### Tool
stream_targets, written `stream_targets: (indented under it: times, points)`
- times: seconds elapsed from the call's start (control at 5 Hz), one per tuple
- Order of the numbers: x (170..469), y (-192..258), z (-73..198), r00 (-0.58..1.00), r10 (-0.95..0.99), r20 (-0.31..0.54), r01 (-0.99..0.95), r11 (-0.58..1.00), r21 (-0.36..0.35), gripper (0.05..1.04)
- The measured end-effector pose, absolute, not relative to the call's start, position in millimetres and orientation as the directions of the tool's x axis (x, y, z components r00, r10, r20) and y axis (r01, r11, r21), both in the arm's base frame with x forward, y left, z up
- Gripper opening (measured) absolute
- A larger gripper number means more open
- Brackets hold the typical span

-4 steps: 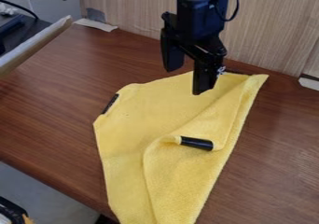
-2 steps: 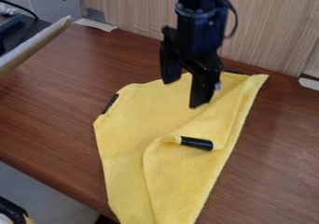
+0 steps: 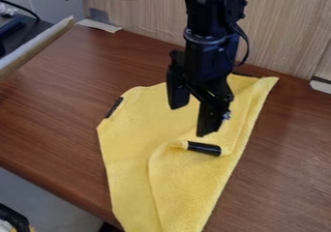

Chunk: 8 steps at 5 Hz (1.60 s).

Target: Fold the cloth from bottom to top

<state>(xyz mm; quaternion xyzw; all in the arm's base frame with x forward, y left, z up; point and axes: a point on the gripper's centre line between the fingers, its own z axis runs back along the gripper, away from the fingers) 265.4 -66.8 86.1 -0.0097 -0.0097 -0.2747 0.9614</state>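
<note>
Camera view: noted, yellow cloth (image 3: 132, 151) on the wooden table (image 3: 65, 100), partly doubled over itself, reaching down to the bottom edge of view. Found above it: black gripper (image 3: 191, 120) — released, fingers parted, holding nothing, near the black tab (image 3: 204, 149). Judged light, limp and soft; unlikely to break or slip, liable to bunch or drag. Best pinched at the bottom end, through both layers — lifting one alone would probably leave a crooked fold.

Fixed camera above tabletop (image 3: 65, 95), slanting down toward wall (image 3: 288, 33).
</note>
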Motion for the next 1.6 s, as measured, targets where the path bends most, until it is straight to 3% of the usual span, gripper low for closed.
stream_targets:
  times: [0.4,0.6,1.0,1.4,1.6]
  points:
    - [233.8,-88.7,62.9,0.822,-0.569,-0.013,0.569,0.822,0.006,1.001]
    - [216.2,-100.1,37.3,0.816,-0.578,-0.015,0.578,0.816,-0.023,1.001]
    - [185.7,-109.8,11.9,0.800,-0.597,-0.055,0.599,0.800,0.022,0.967]
    - [184.0,-100.3,9.9,0.841,-0.539,-0.034,0.540,0.840,0.045,0.388]
    - [184.4,-99.6,9.9,0.841,-0.540,-0.034,0.541,0.840,0.044,0.168]
